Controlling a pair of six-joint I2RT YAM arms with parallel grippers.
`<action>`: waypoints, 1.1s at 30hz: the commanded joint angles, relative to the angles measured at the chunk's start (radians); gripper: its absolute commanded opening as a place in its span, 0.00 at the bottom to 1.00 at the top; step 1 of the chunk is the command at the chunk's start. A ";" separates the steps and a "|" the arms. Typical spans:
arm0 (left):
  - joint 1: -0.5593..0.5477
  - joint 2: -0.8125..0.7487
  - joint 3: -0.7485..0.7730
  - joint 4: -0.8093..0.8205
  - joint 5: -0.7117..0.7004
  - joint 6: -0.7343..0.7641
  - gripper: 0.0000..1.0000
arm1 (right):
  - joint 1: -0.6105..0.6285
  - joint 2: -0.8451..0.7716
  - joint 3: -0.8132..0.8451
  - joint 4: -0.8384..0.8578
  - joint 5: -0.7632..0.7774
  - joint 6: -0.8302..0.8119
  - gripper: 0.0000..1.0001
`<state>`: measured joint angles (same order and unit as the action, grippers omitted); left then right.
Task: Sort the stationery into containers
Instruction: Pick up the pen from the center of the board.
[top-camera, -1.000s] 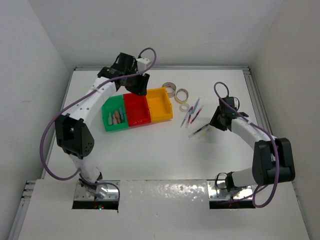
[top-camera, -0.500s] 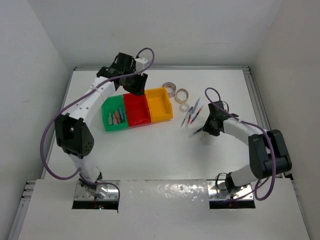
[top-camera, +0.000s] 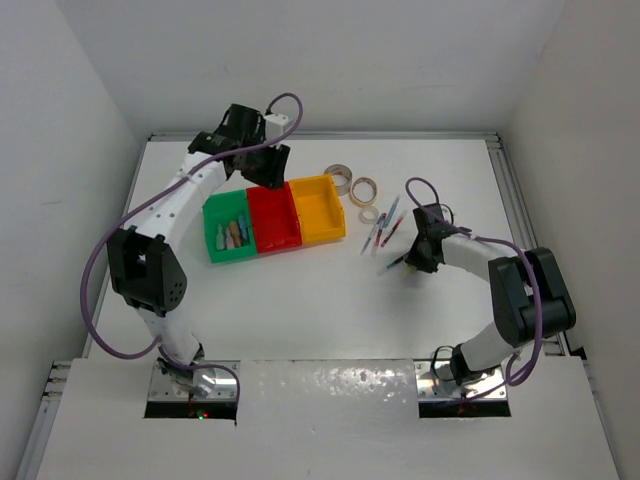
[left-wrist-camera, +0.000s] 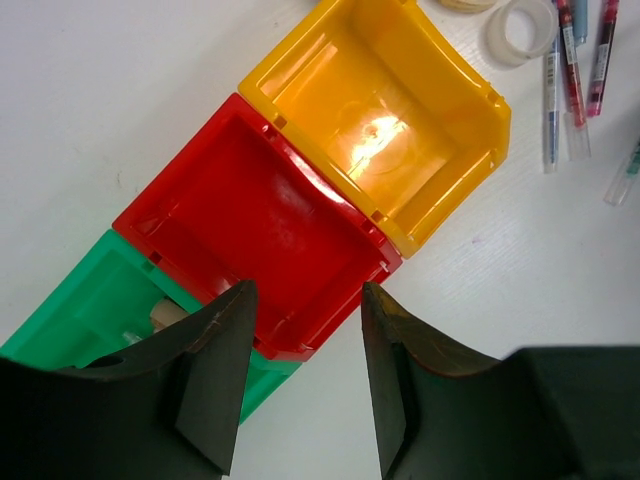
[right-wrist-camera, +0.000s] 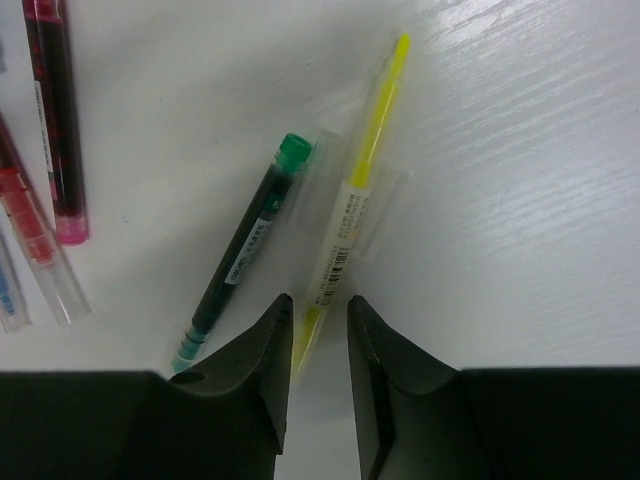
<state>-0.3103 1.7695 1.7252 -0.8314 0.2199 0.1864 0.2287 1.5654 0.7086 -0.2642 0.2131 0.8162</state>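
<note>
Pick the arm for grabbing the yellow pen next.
Right. The right gripper straddles the yellow pen at its near end; the left gripper hangs open near the red bin, far from it.

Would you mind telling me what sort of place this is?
Probably a robotics lab test cell: a white tabletop boxed in by plain white walls, two white-and-black robot arms bolted at its near edge, and three joined green, red and yellow plastic bins.

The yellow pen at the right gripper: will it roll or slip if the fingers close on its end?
The yellow pen looks thin, round and smooth, so it may roll when nudged. The right gripper straddles only its near end, so the long free part could droop or pivot. It appears stiff and light.
</note>
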 joint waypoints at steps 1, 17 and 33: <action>0.023 -0.042 -0.004 0.026 0.009 -0.001 0.44 | 0.000 0.005 -0.009 0.039 0.043 0.008 0.27; 0.051 -0.059 -0.015 0.032 0.030 -0.004 0.45 | 0.006 0.018 -0.015 0.025 0.063 -0.008 0.05; 0.050 -0.056 -0.016 0.035 0.084 -0.002 0.49 | 0.063 -0.315 -0.004 0.149 0.106 -0.225 0.00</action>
<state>-0.2710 1.7649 1.7069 -0.8268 0.2665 0.1825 0.2871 1.3426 0.6960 -0.1909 0.2668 0.6743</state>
